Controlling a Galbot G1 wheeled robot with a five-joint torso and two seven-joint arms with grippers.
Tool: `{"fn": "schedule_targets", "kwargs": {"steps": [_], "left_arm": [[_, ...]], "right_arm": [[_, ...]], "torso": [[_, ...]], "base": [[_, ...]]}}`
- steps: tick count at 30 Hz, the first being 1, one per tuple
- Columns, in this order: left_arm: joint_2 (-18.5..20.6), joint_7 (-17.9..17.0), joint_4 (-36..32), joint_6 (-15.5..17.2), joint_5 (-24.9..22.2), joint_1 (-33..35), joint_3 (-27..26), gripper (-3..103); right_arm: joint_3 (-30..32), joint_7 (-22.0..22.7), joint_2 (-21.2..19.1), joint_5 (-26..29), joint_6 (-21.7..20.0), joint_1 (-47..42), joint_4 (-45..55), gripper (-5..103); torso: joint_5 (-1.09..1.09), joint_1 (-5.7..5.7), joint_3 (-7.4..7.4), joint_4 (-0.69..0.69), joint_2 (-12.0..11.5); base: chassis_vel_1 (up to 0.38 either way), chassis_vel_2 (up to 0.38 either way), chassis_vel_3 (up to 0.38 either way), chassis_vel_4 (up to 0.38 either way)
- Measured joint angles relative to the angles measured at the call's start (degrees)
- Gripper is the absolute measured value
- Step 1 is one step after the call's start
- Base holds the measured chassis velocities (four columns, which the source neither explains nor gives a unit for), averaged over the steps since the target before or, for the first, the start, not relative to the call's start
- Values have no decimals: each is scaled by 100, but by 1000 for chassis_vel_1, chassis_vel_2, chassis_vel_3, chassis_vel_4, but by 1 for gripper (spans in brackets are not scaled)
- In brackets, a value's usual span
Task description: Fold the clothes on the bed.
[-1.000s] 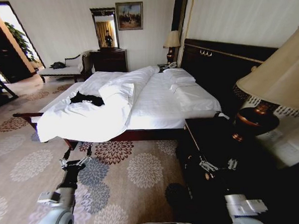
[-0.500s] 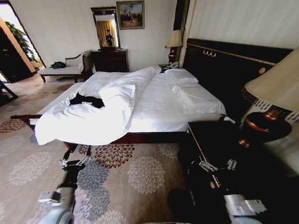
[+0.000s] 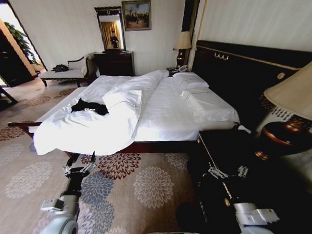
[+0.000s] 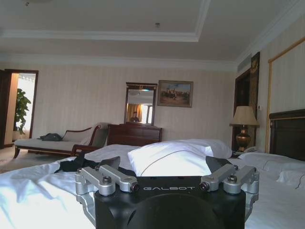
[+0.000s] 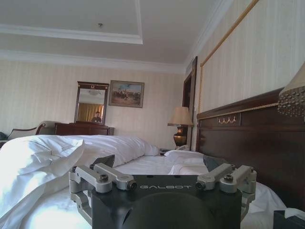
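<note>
The clothes, a black T-shirt (image 3: 90, 106), lie crumpled on the white duvet near the foot-end corner of the bed (image 3: 161, 114). In the left wrist view the T-shirt (image 4: 71, 164) shows just past the gripper, on the bed (image 4: 28, 191). My left gripper (image 3: 81, 160) hangs open over the carpet, short of the bed's side and apart from the shirt. Its jaws (image 4: 163, 164) stand wide with nothing between them. My right gripper (image 3: 229, 171) is open above the dark nightstand (image 3: 219, 145). From its wrist, that gripper (image 5: 159, 162) faces the duvet (image 5: 38, 157) and headboard (image 5: 248, 138).
A table lamp (image 3: 295, 103) stands on the nightstand close to my right arm. Floral carpet (image 3: 143, 187) lies between me and the bed. A cushioned bench (image 3: 66, 73) and a dresser with a mirror (image 3: 113, 62) stand against the far wall.
The whole head view has shifted: the bed sits slightly lower and wider, the lamp farther right. Both arms keep their pose and the T-shirt lies as before.
</note>
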Motion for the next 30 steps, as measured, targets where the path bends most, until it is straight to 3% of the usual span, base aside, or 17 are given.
{"fn": "schedule_targets", "kwargs": {"steps": [30], "left_arm": [[-34,191,-259,383,-381,-121,-217,100]], "right_arm": [[5,39,-86,154,23,88,-26,100]], "torso": [[0,0,0,0,0]], "base": [[-115,103,112,-105]]}}
